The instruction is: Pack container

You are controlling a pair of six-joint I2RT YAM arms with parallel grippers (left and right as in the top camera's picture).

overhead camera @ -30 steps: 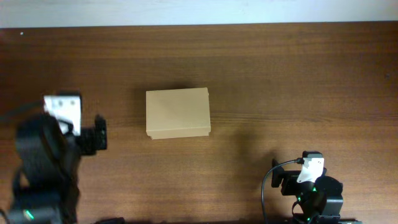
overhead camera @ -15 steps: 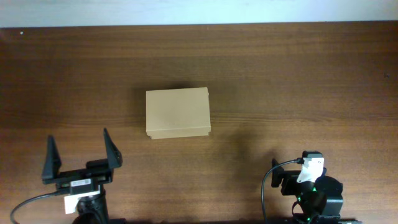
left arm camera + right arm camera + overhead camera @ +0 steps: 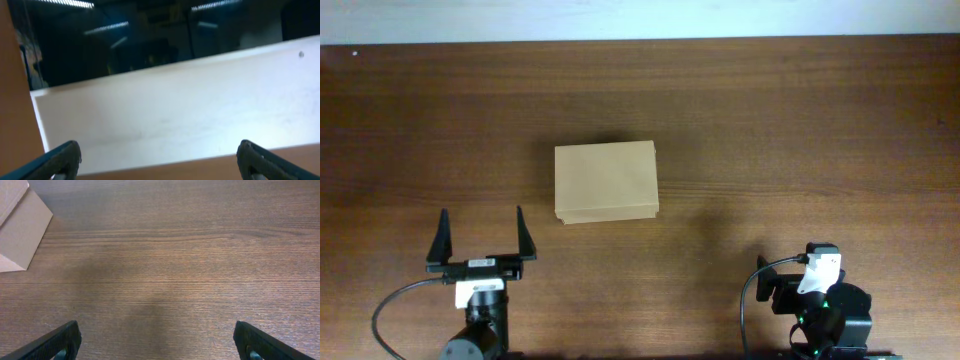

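Observation:
The container (image 3: 606, 181) is a tan cardboard box with its lid shut, lying flat near the middle of the table. Its corner also shows at the top left of the right wrist view (image 3: 20, 230). My left gripper (image 3: 480, 232) is open and empty, near the front edge, to the front left of the box and apart from it. In the left wrist view (image 3: 160, 157) its fingers frame a white wall. My right gripper (image 3: 160, 340) is open and empty over bare wood. The right arm (image 3: 817, 295) sits folded at the front right.
The dark wooden table (image 3: 800, 130) runs to a white wall (image 3: 640, 18) along the far edge. A black cable (image 3: 750, 300) loops beside the right arm, and another (image 3: 390, 310) beside the left arm.
The left arm has drawn back from the left side to the front edge and shifted right, its open fingers now pointing toward the far side. The box and right arm have not moved.

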